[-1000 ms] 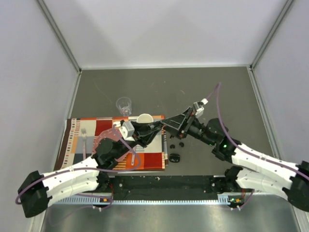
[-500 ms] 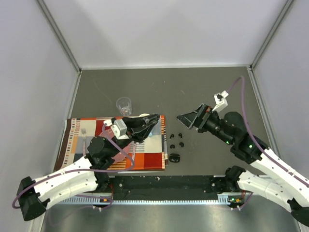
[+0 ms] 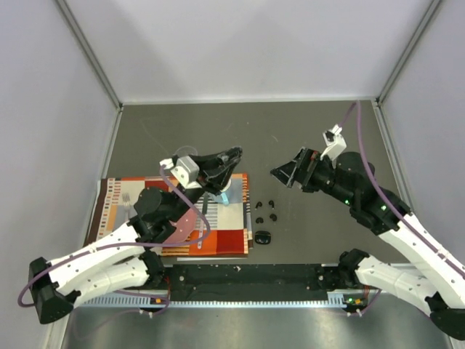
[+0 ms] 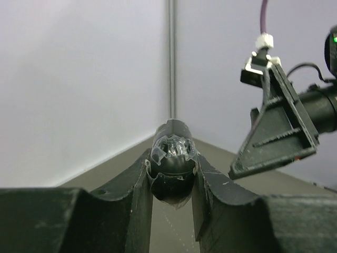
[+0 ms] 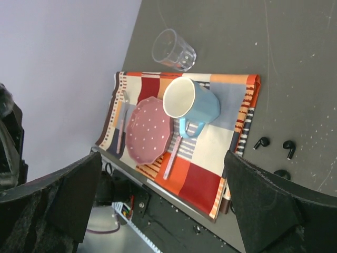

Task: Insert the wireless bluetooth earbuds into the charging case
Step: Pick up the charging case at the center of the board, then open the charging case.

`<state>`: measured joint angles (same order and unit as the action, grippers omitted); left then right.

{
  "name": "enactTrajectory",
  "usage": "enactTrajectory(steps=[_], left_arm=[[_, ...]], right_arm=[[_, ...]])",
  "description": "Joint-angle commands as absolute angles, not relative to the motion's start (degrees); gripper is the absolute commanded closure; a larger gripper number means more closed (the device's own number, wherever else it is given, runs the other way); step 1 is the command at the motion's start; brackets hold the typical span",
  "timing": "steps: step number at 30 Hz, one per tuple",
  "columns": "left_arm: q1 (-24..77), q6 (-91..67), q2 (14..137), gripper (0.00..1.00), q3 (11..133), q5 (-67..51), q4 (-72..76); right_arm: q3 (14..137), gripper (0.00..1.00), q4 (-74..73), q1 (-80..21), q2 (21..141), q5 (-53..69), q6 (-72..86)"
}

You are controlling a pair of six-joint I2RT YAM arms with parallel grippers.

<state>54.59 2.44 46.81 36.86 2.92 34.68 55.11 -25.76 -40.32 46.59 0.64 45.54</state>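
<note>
My left gripper (image 3: 231,158) hangs above the placemat's far right corner, shut on a black rounded charging case (image 4: 171,176) with a glossy top. It fills the gap between the fingers in the left wrist view. Several tiny black earbuds (image 3: 266,211) lie loose on the grey table just right of the mat, and three of them (image 5: 261,142) show in the right wrist view. Another small black case (image 3: 263,235) lies nearer the front edge. My right gripper (image 3: 288,173) hovers open and empty to the right of the earbuds, also seen from the left wrist (image 4: 279,132).
A striped placemat (image 5: 221,158) carries a blue mug (image 5: 192,105), a pink dotted plate (image 5: 149,129), a fork and a knife. A clear glass (image 5: 172,50) stands behind the mat. Grey walls close in the table at the back and sides.
The two grippers met over the mat's right edge a second ago. The right one has opened and pulled back right. The left one has risen with the black case.
</note>
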Motion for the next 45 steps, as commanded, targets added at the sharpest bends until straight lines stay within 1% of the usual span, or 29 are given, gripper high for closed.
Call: enactTrajectory(steps=[1, 2, 4, 5, 8, 10, 13, 16, 19, 27, 35, 37, 41, 45], left_arm=[[54.6, 0.1, 46.8, 1.0, 41.1, 6.6, 32.4], [54.6, 0.1, 46.5, 1.0, 39.0, 5.7, 33.9], [54.6, 1.0, 45.3, 1.0, 35.3, 0.4, 37.3], [54.6, 2.4, 44.8, 1.0, 30.8, -1.3, 43.2], [54.6, 3.4, 44.6, 1.0, 23.4, -4.0, 51.7], [54.6, 0.2, 43.3, 1.0, 23.2, -7.2, 50.9], [54.7, 0.2, 42.2, 1.0, 23.6, -13.5, 47.7], [54.7, 0.1, 42.3, 1.0, 23.6, -15.2, 46.1], [54.7, -1.4, 42.4, 1.0, 24.3, -16.3, 45.1], [54.7, -0.9, 46.9, 1.0, 26.7, -21.2, 44.9], [54.8, -3.2, 50.2, 1.0, 28.4, -24.3, 48.9], [54.8, -3.5, 50.3, 1.0, 28.9, -25.0, 48.8], [54.8, -3.7, 49.7, 1.0, 28.7, -25.6, 48.9], [54.8, -3.5, 48.8, 1.0, 27.5, -22.9, 49.5]], right_arm=[[58.5, 0.01, -30.6, -39.5, 45.8, 4.3, 41.3], [58.1, 0.01, -30.8, -39.5, 45.3, 5.2, 40.7], [56.4, 0.01, -30.9, -39.6, 44.0, 7.4, 39.7], [56.0, 0.01, -30.9, -39.6, 42.5, 8.5, 38.9], [54.3, 0.01, -31.2, -39.6, 39.3, 12.1, 35.8], [54.5, 0.01, -31.9, -39.6, 38.7, 14.3, 36.5], [54.1, 0.01, -31.7, -39.6, 39.7, 21.5, 36.4], [52.0, 0.01, -28.2, -39.6, 40.8, 22.6, 38.0], [53.1, 0.01, -25.5, -39.6, 43.5, 26.7, 38.4], [53.5, 0.01, -19.3, -39.7, 47.2, 29.4, 41.5], [51.9, 0.02, -17.8, -39.7, 48.8, 25.9, 43.9], [51.7, 0.04, -17.7, -39.7, 49.3, 25.8, 44.2], [51.1, 0.06, -17.6, -39.7, 49.8, 24.7, 44.8], [50.7, 0.07, -15.9, -39.7, 48.3, 26.1, 44.5]])
